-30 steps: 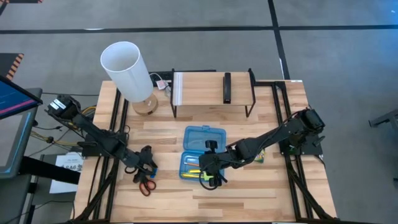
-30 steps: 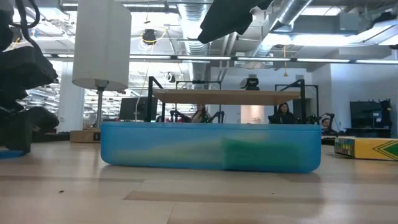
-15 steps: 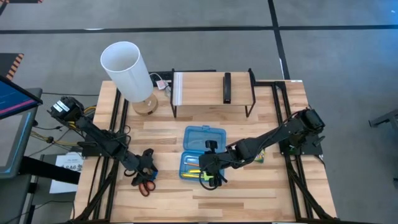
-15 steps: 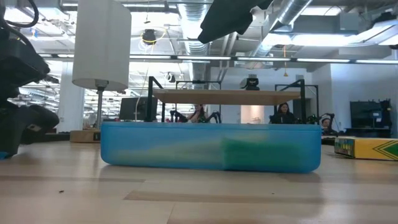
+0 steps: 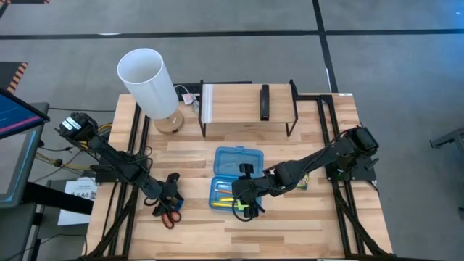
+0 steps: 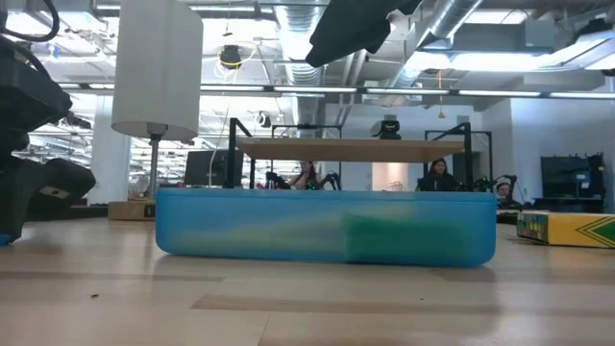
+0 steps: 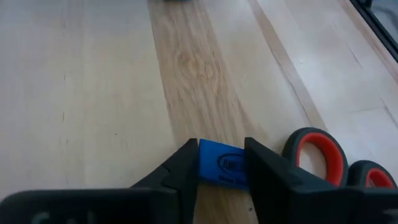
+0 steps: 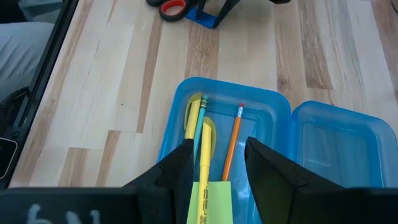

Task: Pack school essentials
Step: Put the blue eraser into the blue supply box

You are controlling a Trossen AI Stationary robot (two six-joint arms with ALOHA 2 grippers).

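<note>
The small blue eraser (image 7: 222, 169) lies on the wooden table near its left front, right beside the red-handled scissors (image 7: 317, 155) (image 5: 170, 215). My left gripper (image 5: 167, 197) is down at the table, shut on the eraser. My right gripper (image 8: 219, 162) hovers open over the blue case's tray (image 5: 228, 194) with nothing between its fingers. In the tray lie a yellow pencil (image 8: 200, 137), an orange pencil (image 8: 232, 143) and a green sticky-note pad (image 8: 210, 202). The crayon box (image 5: 303, 181) lies flat on the table, right of the case. My left gripper pinches the eraser between its two fingers, one on each of two opposite sides (image 7: 204, 163). The fingers slant down at it from the table's left side. The eraser lies flat on the table.
The case's open lid (image 5: 238, 159) lies flat behind the tray. A lamp with a white shade (image 5: 148, 80) stands at the far left. A low shelf rack (image 5: 246, 109) at the far edge carries a black bar (image 5: 265, 101).
My left gripper has shifted a little toward the table's front edge, rolled slightly, and drawn its fingers in onto the blue eraser, which stays on the table. My right gripper has kept still over the case.
</note>
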